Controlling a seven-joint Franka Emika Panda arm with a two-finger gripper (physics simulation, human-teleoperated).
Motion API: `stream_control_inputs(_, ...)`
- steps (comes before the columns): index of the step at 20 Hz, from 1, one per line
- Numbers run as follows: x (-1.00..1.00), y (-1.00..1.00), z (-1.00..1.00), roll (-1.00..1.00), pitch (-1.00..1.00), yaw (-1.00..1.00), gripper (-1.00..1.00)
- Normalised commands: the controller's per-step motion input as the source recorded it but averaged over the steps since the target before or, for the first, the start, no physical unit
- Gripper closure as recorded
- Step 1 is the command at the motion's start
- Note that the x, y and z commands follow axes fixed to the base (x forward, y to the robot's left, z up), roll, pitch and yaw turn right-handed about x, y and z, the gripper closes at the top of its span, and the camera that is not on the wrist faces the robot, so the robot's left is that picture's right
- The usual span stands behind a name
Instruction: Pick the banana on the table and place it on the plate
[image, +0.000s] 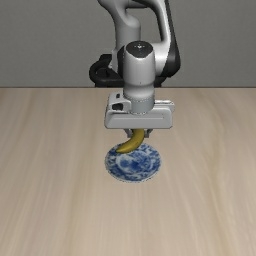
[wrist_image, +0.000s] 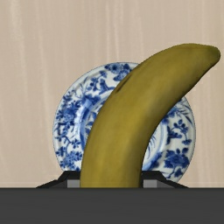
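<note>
And there's the pincer, clenched on the curved yellow-green banana, a finger on either side of the fruit's thicker end. The grip looks firm from the wrist view, where the banana rises out from between the two fingertips and sweeps away in a long arc.

Straight beneath it sits the round blue-and-white patterned plate. The banana crosses right over the plate's middle, and its far tip reaches out past the rim. In the exterior view the fruit hangs from the pincer with its lower end over the plate's far half. Whether it touches the china there, I can't say from these angles.

So, by my reading, the pick is done and the carry is all but done. This is the placing step. The next move calls for a short, straight descent until the banana rests on the plate, then a release of the fingers and a clean lift away. The curve matters: let go too high and it could rock or roll toward the rim.

The banana is smooth, olive-tinged yellow with a small dark mark, and brighter along its outer edge. Around the plate lies the pale wooden counter.
</note>
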Motion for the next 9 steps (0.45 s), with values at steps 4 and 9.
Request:
stream_control_inputs(4, 0.0, 0.0, 0.0, 0.0, 0.0, 0.0, -1.0)
stream_control_inputs(9, 0.0, 0.0, 0.0, 0.0, 0.0, 0.0, -1.0)
